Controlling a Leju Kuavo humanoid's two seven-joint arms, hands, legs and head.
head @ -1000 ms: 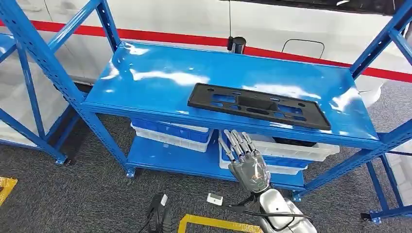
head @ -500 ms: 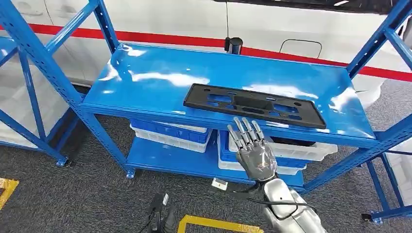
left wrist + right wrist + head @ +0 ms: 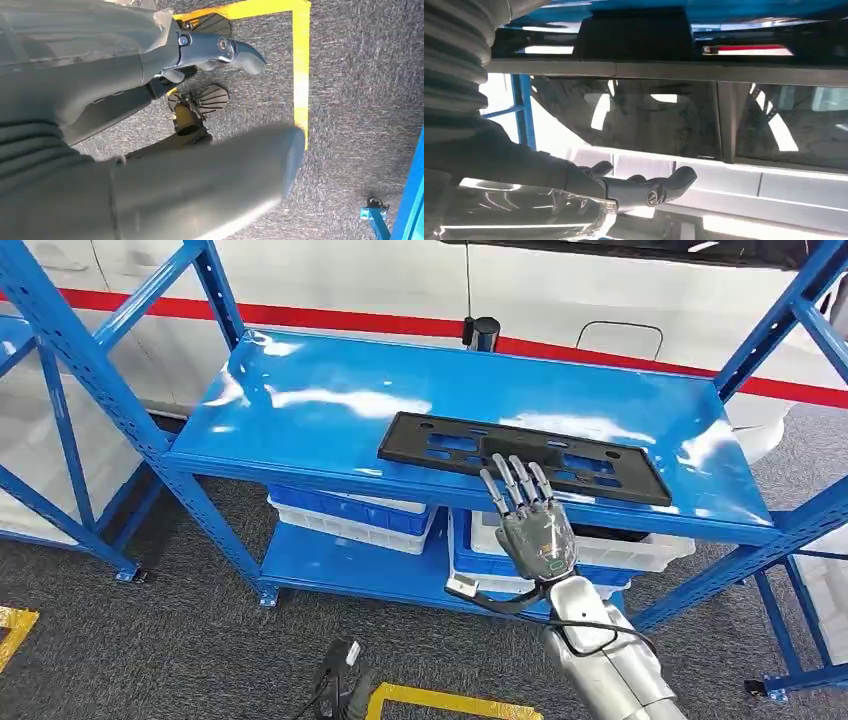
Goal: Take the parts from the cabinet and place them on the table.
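Observation:
A long black plastic part (image 3: pixel 520 443) with several cut-outs lies flat on the blue cabinet's upper shelf (image 3: pixel 330 425), near its front edge. My right hand (image 3: pixel 530 525) is raised in front of that edge with fingers spread and nothing in it. Its fingertips (image 3: pixel 515 472) overlap the part's near edge; I cannot tell whether they touch. In the right wrist view the black part (image 3: pixel 634 35) lies just past the hand (image 3: pixel 524 165), whose fingers (image 3: pixel 664 185) are extended. My left hand (image 3: pixel 150 150) hangs over the carpet floor with its fingers (image 3: pixel 235 50) apart, holding nothing.
Blue and white bins (image 3: pixel 350 515) (image 3: pixel 620 550) sit on the lower shelf. Blue uprights (image 3: pixel 80 350) (image 3: pixel 780 320) frame the cabinet, and another blue rack (image 3: pixel 50 440) stands at the left. A black post (image 3: pixel 485 332) rises behind the shelf. Yellow tape (image 3: pixel 440 702) marks the grey carpet.
My right hand has risen from below the shelf edge and moved toward the black part, so its fingertips now overlap the part's front edge. The part has not moved.

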